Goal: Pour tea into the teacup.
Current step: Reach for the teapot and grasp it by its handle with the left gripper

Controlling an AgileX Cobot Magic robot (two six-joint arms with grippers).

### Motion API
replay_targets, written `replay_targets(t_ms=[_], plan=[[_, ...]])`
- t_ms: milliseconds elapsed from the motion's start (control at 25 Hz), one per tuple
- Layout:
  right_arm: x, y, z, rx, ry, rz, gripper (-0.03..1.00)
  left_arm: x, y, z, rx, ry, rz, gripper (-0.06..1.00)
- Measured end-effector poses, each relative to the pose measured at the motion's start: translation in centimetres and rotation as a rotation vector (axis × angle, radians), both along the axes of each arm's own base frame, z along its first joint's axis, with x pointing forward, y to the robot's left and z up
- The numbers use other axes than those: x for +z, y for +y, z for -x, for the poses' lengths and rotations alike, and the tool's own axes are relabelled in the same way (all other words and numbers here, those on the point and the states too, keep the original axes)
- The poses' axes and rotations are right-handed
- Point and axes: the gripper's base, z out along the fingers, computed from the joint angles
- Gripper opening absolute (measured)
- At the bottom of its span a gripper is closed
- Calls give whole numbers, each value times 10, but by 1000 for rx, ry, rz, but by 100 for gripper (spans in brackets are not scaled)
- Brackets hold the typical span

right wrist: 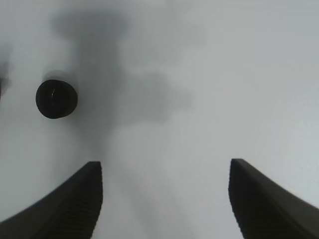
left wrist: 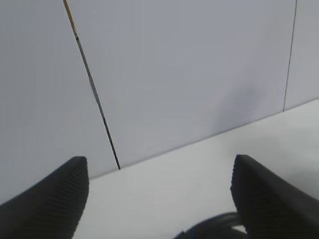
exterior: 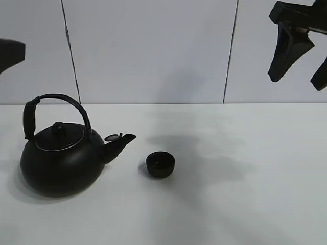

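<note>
Teacup [exterior: 160, 165] upright on table [exterior: 245, 204], far below right hand [exterior: 296, 83] and off toward left arm's side, clear of both its fingers in wrist view. Right hand spread wide, empty, high above table. Left hand [left wrist: 159, 158] also spread, empty, facing wall [left wrist: 199, 74]. Kettle [exterior: 59, 161] on table, spout aimed at teacup, near but not touching; lid on, handle upright.

Big round black kettle with arched handle [exterior: 59, 163] sits left on the white flat table [exterior: 245, 204]. Small round black handleless teacup [exterior: 160, 164] stands just right of its spout [exterior: 124, 140], apart. Pale panelled wall [exterior: 153, 51] behind.
</note>
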Motion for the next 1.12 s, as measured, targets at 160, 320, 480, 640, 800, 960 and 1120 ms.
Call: replay_targets(t_ms=[160,320,480,640,800,960,1120], plan=[[0,0,0,0,0,0,49,-19,5,12,7,1,3,57],[0,0,0,0,-2,0,49,-41,5,9,13,24,-13,57],[0,0,0,0,-2,0,49,-58,2,-1,19,9,-18,57],[0,0,0,0,-2,0,49,-75,-1,-8,23,8,-20,57],[0,0,0,0,-2,0,49,-99,-2,-11,31,112,-30,57],[0,0,0,-1,-3,0,49,-101,0,-14,62,121,-23,57],[0,0,0,-1,-5,-1,49,-96,-1,-21,79,96,-8,57]])
